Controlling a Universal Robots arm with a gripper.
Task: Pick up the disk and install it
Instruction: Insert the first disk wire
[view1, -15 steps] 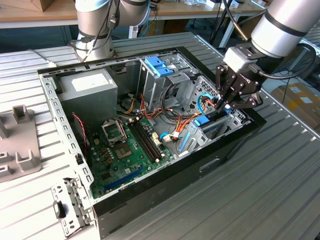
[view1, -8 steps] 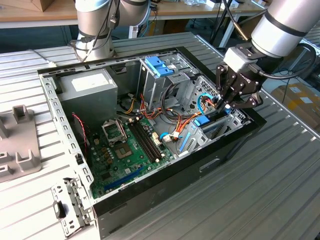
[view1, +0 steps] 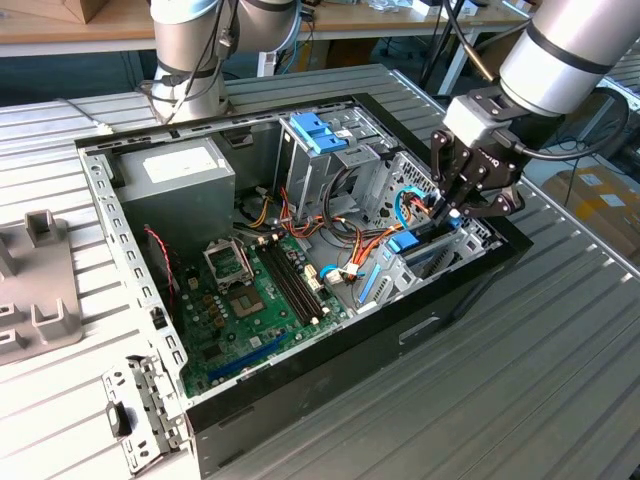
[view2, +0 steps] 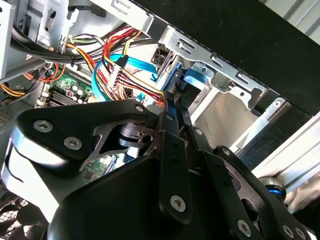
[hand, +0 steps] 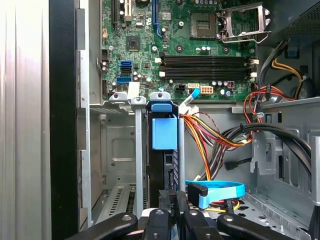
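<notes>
The gripper (view1: 452, 208) reaches down into the open computer case (view1: 300, 370) at the exterior view's right, its 2 fingers (view2: 172, 131) drawn close together and clamped on the edge of the disk (hand: 164, 150). The disk stands on edge inside the grey metal drive cage (hand: 117, 150), its blue tab (view1: 404, 243) facing the green motherboard (hand: 200, 45). A blue ribbon cable (hand: 216, 191) and a bundle of red, yellow and orange wires (hand: 207, 137) lie just beside the cage.
</notes>
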